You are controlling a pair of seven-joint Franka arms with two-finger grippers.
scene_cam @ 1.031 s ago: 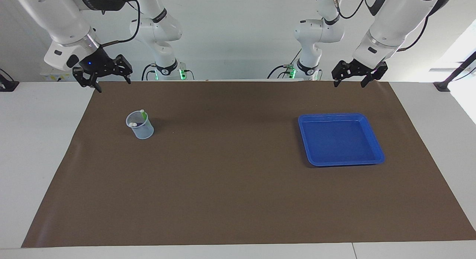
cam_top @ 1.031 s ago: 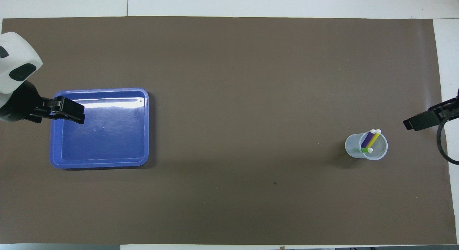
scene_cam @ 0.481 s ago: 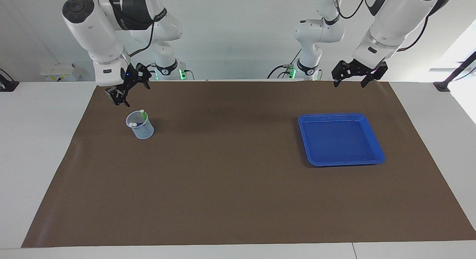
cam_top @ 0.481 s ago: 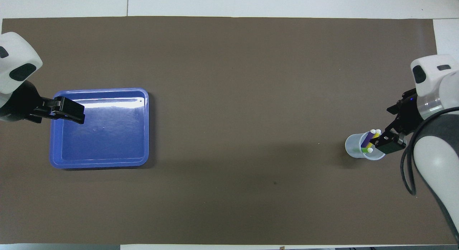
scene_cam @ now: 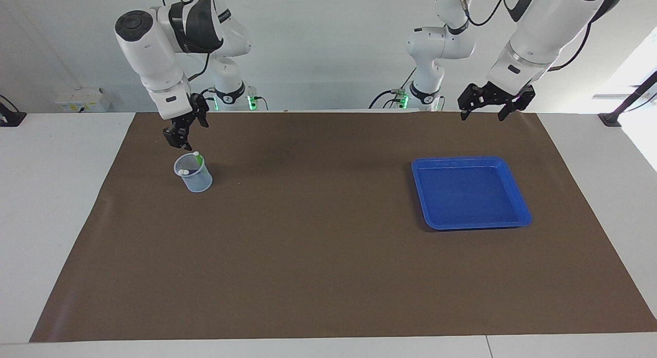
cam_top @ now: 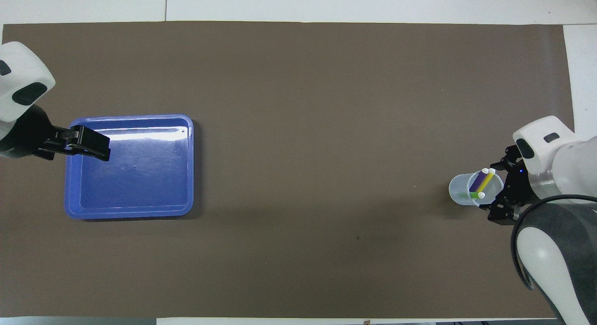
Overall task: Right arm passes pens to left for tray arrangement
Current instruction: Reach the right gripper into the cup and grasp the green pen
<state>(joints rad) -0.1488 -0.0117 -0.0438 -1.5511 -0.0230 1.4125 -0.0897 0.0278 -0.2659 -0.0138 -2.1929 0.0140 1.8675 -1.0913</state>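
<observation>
Three slim marker pens (cam_top: 482, 182), one green, one purple and one yellow, each with a pale whitish end, stand leaning together in one small see-through plastic cup (scene_cam: 194, 173). The cup sits on the brown mat on the counter (scene_cam: 318, 234), toward the right arm's end and closer to the edge by the robots. The pens look light, stiff and smooth, so they may slip; the best place to take hold is probably the top part that sticks out above the cup rim. The cup looks very light too and may tip if a pen is pulled sideways. There is one shallow bright blue plastic tray (scene_cam: 521, 204) with a raised rim, toward the left arm's end, and it has nothing in it. The right gripper (scene_cam: 180, 135) hangs just above the cup, holding nothing, its jaws apart. The left gripper (scene_cam: 490, 107) waits in the air above the tray, jaws apart and holding nothing.
</observation>
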